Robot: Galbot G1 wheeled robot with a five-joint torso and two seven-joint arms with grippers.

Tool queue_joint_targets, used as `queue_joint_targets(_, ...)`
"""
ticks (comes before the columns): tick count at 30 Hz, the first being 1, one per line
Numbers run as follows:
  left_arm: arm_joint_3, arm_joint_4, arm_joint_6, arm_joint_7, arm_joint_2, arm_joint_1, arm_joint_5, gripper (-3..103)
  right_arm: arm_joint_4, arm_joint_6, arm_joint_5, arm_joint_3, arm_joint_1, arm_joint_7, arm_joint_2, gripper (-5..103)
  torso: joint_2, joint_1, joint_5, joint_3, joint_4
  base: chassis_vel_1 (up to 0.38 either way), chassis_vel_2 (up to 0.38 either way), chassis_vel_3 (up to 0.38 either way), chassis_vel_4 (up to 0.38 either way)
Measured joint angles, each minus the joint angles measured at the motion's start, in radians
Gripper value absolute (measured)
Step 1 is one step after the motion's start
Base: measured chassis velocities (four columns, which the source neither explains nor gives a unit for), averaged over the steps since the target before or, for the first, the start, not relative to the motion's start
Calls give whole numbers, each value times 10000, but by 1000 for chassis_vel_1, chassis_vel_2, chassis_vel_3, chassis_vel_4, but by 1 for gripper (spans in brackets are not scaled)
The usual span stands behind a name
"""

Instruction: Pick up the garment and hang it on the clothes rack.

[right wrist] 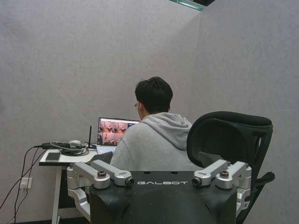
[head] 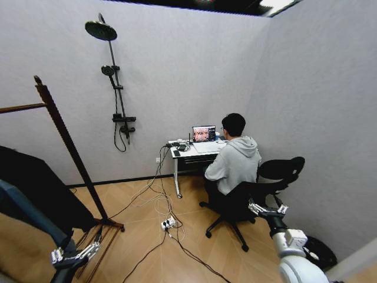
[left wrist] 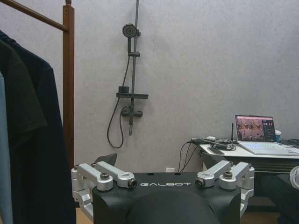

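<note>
The clothes rack (head: 69, 144) of dark reddish wood stands at the left, its upright (left wrist: 68, 70) and rail (left wrist: 32, 14) close to my left wrist camera. The black garment (head: 41, 183) hangs down below the rail and drapes beside the upright (left wrist: 23, 116). My left gripper (head: 73, 256) is low in front of the rack's base, open and holding nothing (left wrist: 166, 182). On the right, my right gripper (head: 268, 209) is held out at chair height, open and holding nothing (right wrist: 163, 179), and faces a seated person's back.
A teal-blue jacket (head: 23, 212) and a tan coat (head: 17, 250) hang nearest me at the left. A person sits on an office chair (head: 277, 174) at a small desk (head: 182, 154) with a laptop. Cables and a power strip (head: 168, 223) lie on the floor. A shower fitting (head: 118, 88) is on the back wall.
</note>
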Motion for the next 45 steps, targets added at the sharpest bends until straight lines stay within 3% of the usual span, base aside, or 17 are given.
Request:
queue_joint_targets(27,0,0,0,1,0,0,0,100,-33,13,8,-170,40,-7,22,100,-2,3,0,1,0,113,-84,-83,114)
queue_joint_targets(45,0,0,0,2,0,0,0,100,-34,31,-34,-348,143,-7,-7,100,0,-1,-3,0,-2,208,-208,-213,203)
